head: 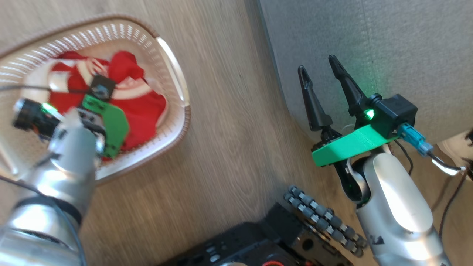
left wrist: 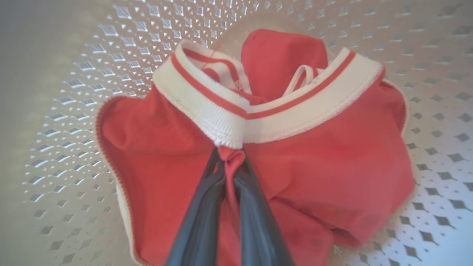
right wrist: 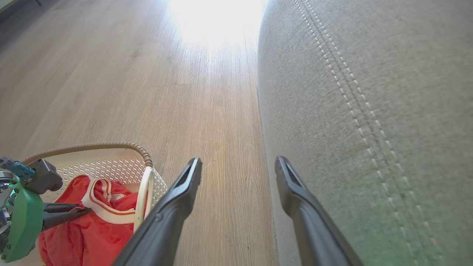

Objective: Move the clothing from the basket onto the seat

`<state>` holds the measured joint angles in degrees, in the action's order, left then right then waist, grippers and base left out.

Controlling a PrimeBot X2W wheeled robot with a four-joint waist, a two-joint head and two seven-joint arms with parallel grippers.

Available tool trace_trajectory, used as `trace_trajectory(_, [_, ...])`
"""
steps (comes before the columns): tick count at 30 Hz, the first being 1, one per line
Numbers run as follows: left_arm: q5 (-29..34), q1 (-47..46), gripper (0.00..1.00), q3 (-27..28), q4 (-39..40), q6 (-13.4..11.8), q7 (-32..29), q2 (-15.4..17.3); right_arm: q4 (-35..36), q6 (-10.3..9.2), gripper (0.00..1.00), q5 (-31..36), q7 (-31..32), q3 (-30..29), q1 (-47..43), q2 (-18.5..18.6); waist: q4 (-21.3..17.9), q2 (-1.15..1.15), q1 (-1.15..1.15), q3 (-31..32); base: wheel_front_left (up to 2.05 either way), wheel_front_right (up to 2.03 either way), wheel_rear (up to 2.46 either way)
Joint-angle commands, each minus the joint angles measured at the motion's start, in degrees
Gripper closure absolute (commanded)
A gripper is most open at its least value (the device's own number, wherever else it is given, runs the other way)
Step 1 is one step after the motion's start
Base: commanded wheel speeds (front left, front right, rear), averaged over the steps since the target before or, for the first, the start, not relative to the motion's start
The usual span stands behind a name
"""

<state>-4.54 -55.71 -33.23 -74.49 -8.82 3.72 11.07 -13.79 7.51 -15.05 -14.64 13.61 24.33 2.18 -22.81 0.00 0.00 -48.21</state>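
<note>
Wooden floor carries the basket, near the grey seat

I see a pale wood-plank floor bearing a cream perforated plastic basket, apart from a grey fabric seat.

We found the clothing bunched in the basket: soft red fabric in a crumpled heap, with a white ribbed band carrying a red stripe folded across its top. A fold just below that band was pinched between the closed fingers of our left gripper. The basket, cream perforated plastic with a brown braided rim and a white handle on the side facing the seat, stood on the wooden floor, apart from it. The seat was grey fabric with a rounded corner and a double line of pale stitching.
</note>
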Motion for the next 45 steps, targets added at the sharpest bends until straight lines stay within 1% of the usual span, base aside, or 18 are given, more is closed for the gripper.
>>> trace_trajectory(1, [-0.67, 2.29, 1.00, 1.18, 0.54, -0.40, 1.76, -0.31, 0.88, -0.02, 0.00, 0.63, -0.36, 0.36, -2.61, 0.84, 2.28, 0.00, 0.00, 3.90, 0.00, 0.00, 0.00])
trace_trajectory(9, [-3.44, 7.96, 1.00, 2.08, 0.61, -1.08, 9.28, -4.78, -0.56, -0.02, 0.00, 2.01, -0.36, -0.24, -5.45, 2.63, 6.88, 0.00, 0.00, 16.36, 0.00, 0.00, 0.00])
trace_trajectory(12, [-4.40, 9.49, 1.00, 2.60, 1.17, -1.23, 10.38, -5.54, -1.00, -0.02, 0.00, 2.22, -0.36, -0.15, -6.40, 3.09, 7.99, 0.00, 0.00, 19.53, 0.00, 0.00, 0.00])
trace_trajectory(13, [-5.48, 10.90, 1.00, 3.31, 2.49, -1.50, 10.98, -6.18, -1.09, -0.02, 0.00, 2.28, -0.36, -0.58, -7.41, 3.43, 9.36, 0.00, 0.00, 22.26, 0.00, 0.00, 0.00])
trace_trajectory(14, [-5.95, 11.52, 1.00, 3.68, 3.47, -1.79, 11.13, -6.43, -1.11, -0.02, 0.00, 2.41, -0.36, -0.75, -7.91, 3.67, 10.02, 0.00, 0.00, 23.35, 0.00, 0.00, 0.00])
trace_trajectory(16, [-6.15, 12.86, 1.00, 3.92, 7.35, -2.40, 11.23, -6.73, -1.22, -0.02, 0.00, 2.61, -0.36, -1.24, -8.84, 4.12, 11.43, 0.00, 0.00, 25.54, 0.00, 0.00, 0.00])
trace_trajectory(21, [-6.08, 18.73, 1.00, 5.07, 18.78, -2.63, 11.26, -6.44, -1.85, -0.02, 0.00, 3.13, -0.36, -2.14, -11.42, 4.71, 14.52, 0.00, 0.00, 31.32, 0.00, 0.00, 0.00])
trace_trajectory(28, [-4.81, 26.56, 1.00, 8.92, 34.60, -4.42, 11.27, -5.54, -2.50, -0.02, 0.00, 3.71, -0.36, -2.70, -14.91, 5.20, 17.82, 0.00, 0.00, 37.65, 0.00, 0.00, 0.00])
trace_trajectory(34, [-3.79, 32.14, 1.00, 13.09, 46.60, -4.93, 11.27, -5.98, -2.80, -0.02, 0.00, 3.99, -0.36, -3.42, -17.47, 5.13, 20.07, 0.00, 0.00, 41.83, 0.00, 0.00, 0.00])
trace_trajectory(36, [-3.30, 33.79, 1.00, 14.17, 50.06, -4.74, 11.27, -6.29, -2.92, -0.02, 0.00, 4.15, -0.36, -3.44, -18.28, 5.09, 20.64, 0.00, 0.00, 43.25, 0.00, 0.00, 0.00])
trace_trajectory(40, [-2.76, 36.80, 1.00, 16.61, 56.55, -4.64, 11.27, -7.01, -2.65, -0.02, 0.00, 2.29, -0.36, -4.59, -19.75, 4.35, 21.58, 0.00, 0.00, 45.70, 0.00, 0.00, 0.00])
trace_trajectory(43, [-0.76, 38.18, 1.00, 17.74, 61.88, -5.11, 11.28, -7.28, -2.48, -0.02, 0.00, 2.50, -0.36, -4.58, -20.63, 4.29, 22.02, 0.00, 0.00, 46.78, 0.00, 0.00, 0.00])
trace_trajectory(45, [-0.23, 38.92, 1.00, 18.03, 65.42, -4.91, 11.28, -7.49, -2.41, -0.02, 0.00, 3.02, -0.36, -4.34, -20.97, 4.42, 22.29, 0.00, 0.00, 47.20, 0.00, 0.00, 0.00])
